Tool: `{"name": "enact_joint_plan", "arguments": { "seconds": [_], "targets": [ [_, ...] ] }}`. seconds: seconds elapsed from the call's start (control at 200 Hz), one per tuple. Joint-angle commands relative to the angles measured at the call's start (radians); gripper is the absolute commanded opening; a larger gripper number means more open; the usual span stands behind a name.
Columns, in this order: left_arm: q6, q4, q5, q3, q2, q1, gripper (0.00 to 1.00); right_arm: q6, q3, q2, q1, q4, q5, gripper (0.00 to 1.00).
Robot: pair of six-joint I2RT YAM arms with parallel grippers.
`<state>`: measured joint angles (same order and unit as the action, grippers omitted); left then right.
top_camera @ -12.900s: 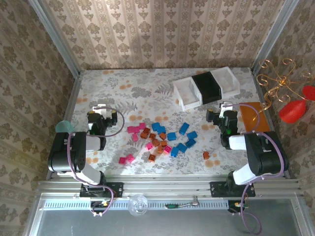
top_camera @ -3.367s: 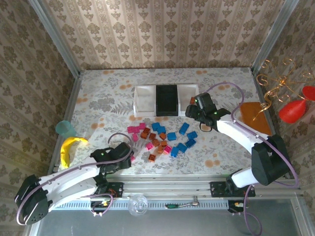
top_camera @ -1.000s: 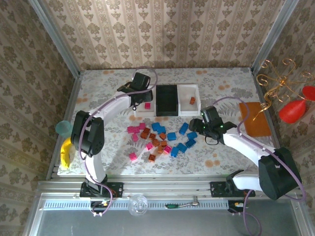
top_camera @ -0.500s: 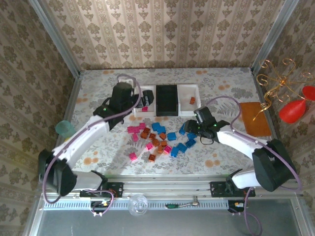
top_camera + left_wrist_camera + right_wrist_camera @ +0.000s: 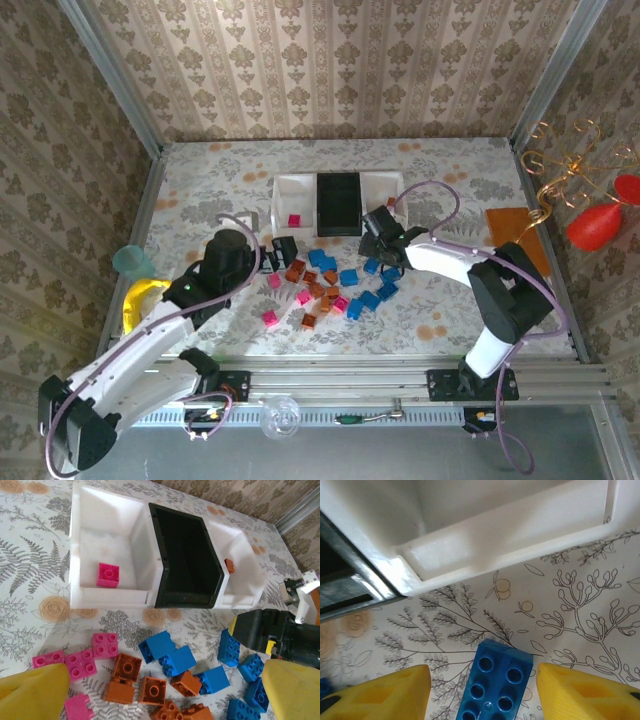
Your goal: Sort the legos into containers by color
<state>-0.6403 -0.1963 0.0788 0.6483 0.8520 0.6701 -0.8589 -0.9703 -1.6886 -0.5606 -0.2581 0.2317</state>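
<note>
**A:** What does the left wrist camera give that the overhead misses?

**B:** The tray insides. A pink brick (image 5: 108, 575) lies flat in the left white tray (image 5: 100, 599). An orange-brown brick (image 5: 229, 565) sits in the right white tray (image 5: 245, 600), clear of the wall nearest the black tray (image 5: 186, 599).

**A:** And the right wrist?

**B:** A blue brick (image 5: 495, 680), studs up, on the bench (image 5: 200, 190) just before that tray's corner. The right gripper (image 5: 484, 672) straddles it, fingers parted, with a gap on one side.

**A:** The left gripper (image 5: 162, 687)?

**B:** Spread wide, holding nothing, above the loose legos (image 5: 325, 283).

**A:** The room?

**B:** Fern-and-flower cloth on the bench, damask wallpaper (image 5: 330, 70) around it.

**A:** The legos?

**B:** Small studded blocks in pink, blue and orange-brown, scattered before the trays.
</note>
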Motion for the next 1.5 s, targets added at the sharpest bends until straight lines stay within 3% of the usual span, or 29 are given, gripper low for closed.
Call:
{"name": "enact_joint_plan", "arguments": {
  "seconds": [0.0,0.38,0.565,0.67,0.87,1.015,1.495],
  "targets": [
    [-0.034,-0.014,0.028,-0.053,-0.050,0.008,1.00,-0.065,-0.048,-0.043,-0.024,-0.067,0.070,0.59],
    [-0.045,-0.038,0.024,-0.120,-0.104,0.011,1.00,-0.096,-0.089,-0.136,-0.038,-0.126,0.090,0.57],
    [-0.050,-0.055,0.031,-0.134,-0.126,0.011,1.00,-0.064,-0.085,-0.151,-0.038,-0.112,0.085,0.41],
    [-0.051,-0.062,0.034,-0.134,-0.141,0.011,1.00,-0.014,-0.058,-0.106,-0.038,-0.054,0.074,0.34],
    [-0.048,-0.075,0.036,-0.133,-0.169,0.011,1.00,0.153,-0.013,0.085,-0.037,0.051,0.032,0.30],
    [-0.051,-0.068,0.023,-0.147,-0.180,0.010,1.00,0.279,-0.108,0.152,-0.038,0.035,-0.012,0.29],
    [-0.090,-0.126,-0.003,-0.139,-0.181,0.019,1.00,0.400,-0.651,-0.304,0.027,-0.091,-0.017,0.29]
  ]
}}
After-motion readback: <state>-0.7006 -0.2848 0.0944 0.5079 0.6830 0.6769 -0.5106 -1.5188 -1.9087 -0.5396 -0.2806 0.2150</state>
